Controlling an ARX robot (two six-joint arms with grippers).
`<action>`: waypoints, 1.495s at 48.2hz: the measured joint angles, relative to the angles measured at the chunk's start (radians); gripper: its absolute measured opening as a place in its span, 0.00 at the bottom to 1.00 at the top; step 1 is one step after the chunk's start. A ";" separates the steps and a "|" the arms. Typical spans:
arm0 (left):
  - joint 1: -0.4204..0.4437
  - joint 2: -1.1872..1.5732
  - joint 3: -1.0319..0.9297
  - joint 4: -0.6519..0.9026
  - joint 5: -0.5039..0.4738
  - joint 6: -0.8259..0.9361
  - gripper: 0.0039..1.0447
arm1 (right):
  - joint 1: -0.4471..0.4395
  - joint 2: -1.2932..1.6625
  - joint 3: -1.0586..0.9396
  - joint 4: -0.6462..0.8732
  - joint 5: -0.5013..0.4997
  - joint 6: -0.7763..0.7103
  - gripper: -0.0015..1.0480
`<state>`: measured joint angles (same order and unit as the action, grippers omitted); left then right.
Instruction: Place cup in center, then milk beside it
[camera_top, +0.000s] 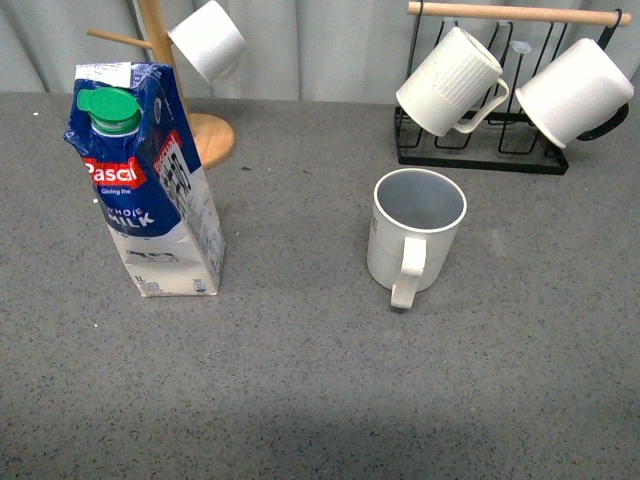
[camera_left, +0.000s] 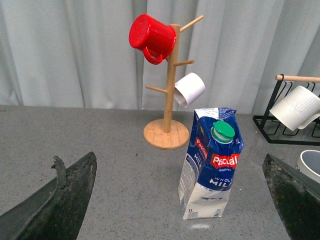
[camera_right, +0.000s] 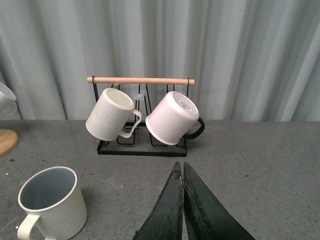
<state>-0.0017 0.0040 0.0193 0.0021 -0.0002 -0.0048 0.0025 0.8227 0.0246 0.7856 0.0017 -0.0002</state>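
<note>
Jaws on the left gripper stand wide apart, released and empty, with the milk straight ahead between them. Those of the right gripper are clenched tip to tip on nothing. On the tabletop, the cup stands upright a little toward 3 o'clock of the center, handle at 6 o'clock, so its step looks about done. The milk stands well apart at 9 o'clock of the cup, with the wooden mug tree just behind it at 12 o'clock. The carton is the likely trouble: it is tall, and its top is creased, so a high or hard pinch could buckle or tip it. Set down too tight against the cup, it could knock the mug off its spot.
</note>
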 joint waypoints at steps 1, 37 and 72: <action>0.000 0.000 0.000 0.000 0.000 0.000 0.94 | 0.000 -0.016 -0.002 -0.017 0.000 0.000 0.01; 0.000 0.000 0.000 0.000 0.000 0.000 0.94 | 0.000 -0.480 -0.020 -0.441 0.000 0.000 0.01; 0.000 0.000 0.000 0.000 0.000 0.000 0.94 | 0.000 -0.818 -0.019 -0.782 -0.003 0.000 0.01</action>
<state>-0.0017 0.0036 0.0193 0.0021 -0.0002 -0.0044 0.0025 0.0051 0.0055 0.0040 -0.0013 -0.0002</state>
